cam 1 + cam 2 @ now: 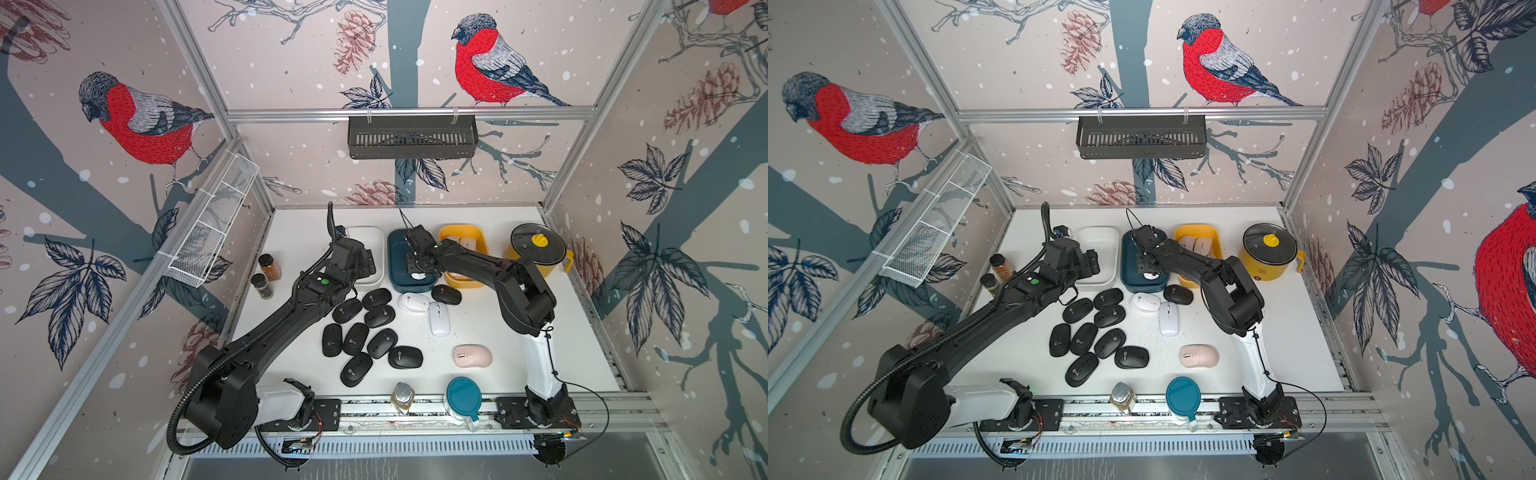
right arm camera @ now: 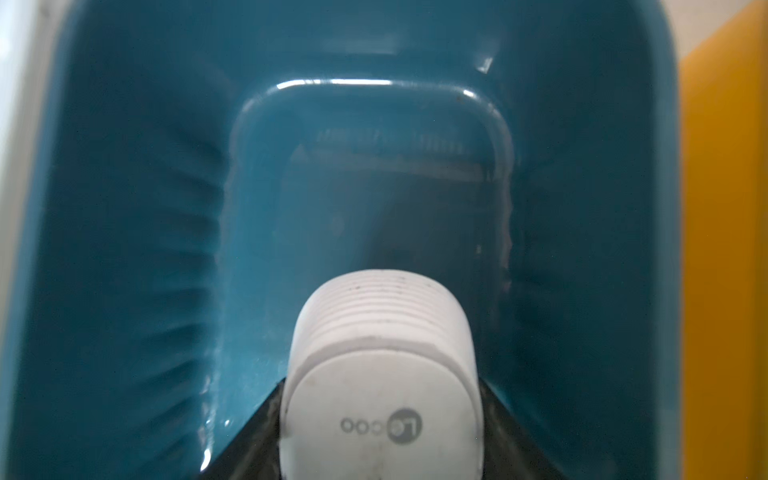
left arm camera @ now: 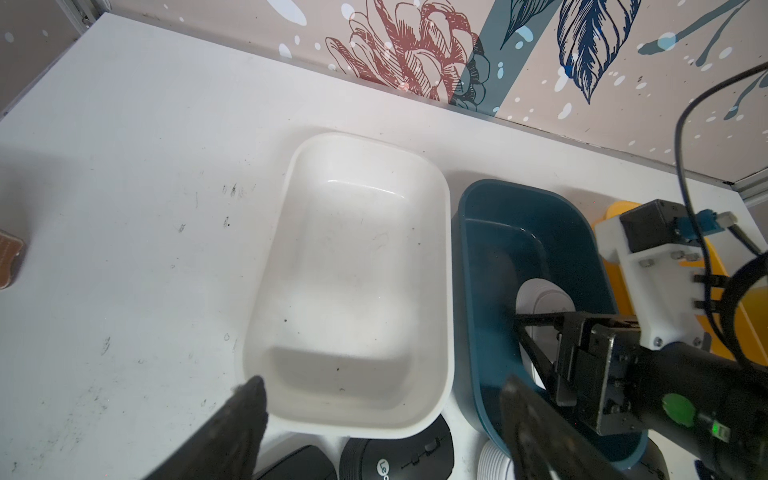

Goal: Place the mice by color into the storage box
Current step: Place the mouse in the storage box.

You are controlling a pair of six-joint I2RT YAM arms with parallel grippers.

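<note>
Right gripper (image 2: 381, 440) releasing white mouse (image 2: 380, 324) | arm reaching down into blue box (image 2: 124, 208) | left gripper (image 3: 382, 386) jaws apart

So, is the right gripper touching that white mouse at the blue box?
Touching. The right wrist view shows both jaws against the sides of the white mouse.

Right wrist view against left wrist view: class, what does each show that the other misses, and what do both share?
Only the right wrist view shows the grey logo on the white mouse. Only the left wrist view shows the empty white box, black mice beside it and the open left claw. Both show the teal box, the right claw around that mouse inside it, and a yellow box.
</note>
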